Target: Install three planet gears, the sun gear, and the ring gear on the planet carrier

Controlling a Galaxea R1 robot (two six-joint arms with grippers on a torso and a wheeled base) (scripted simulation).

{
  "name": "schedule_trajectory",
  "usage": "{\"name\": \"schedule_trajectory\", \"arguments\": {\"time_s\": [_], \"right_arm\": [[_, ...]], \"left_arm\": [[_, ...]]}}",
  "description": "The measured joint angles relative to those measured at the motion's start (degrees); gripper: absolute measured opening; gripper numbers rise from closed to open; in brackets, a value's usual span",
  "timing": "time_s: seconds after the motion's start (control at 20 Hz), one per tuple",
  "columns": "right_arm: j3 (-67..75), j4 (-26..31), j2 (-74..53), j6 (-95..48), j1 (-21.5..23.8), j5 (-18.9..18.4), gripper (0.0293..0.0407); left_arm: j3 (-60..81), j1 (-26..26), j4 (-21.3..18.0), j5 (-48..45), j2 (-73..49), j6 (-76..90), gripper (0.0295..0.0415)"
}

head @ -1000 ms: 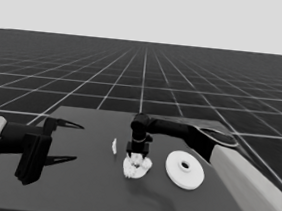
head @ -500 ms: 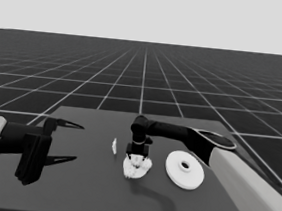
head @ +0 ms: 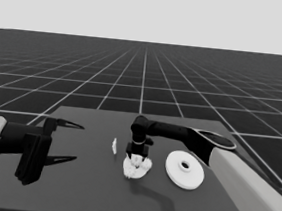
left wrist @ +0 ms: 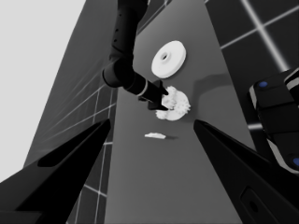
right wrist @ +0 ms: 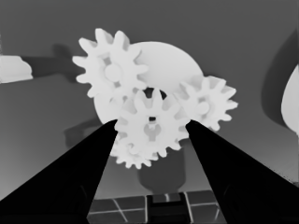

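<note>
right gripper (right wrist: 152, 128) astride centre gear (right wrist: 150, 130), smaller round part (right wrist: 161, 60) mostly hidden

Four gears (head: 137, 166) are clustered on the smaller round part (right wrist: 163, 60); the larger round part (head: 184, 169) is placed right of them, the thin white piece (head: 114, 145) left.

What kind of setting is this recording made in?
A simulated assembly bench, it seems: a bare dark table on an endless grid floor, white toothed gears stacked on the smaller white round part under the right hand, no room around it.
</note>
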Motion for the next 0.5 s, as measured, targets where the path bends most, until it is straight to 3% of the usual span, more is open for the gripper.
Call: {"name": "schedule_trajectory", "arguments": {"time_s": [0.5], "right_arm": [[-0.03, 0.00, -0.03, 6.00, -0.12, 0.01, 0.0309]], "left_arm": [[0.00, 0.00, 0.00, 0.00, 0.00, 0.00, 0.0385]]}}
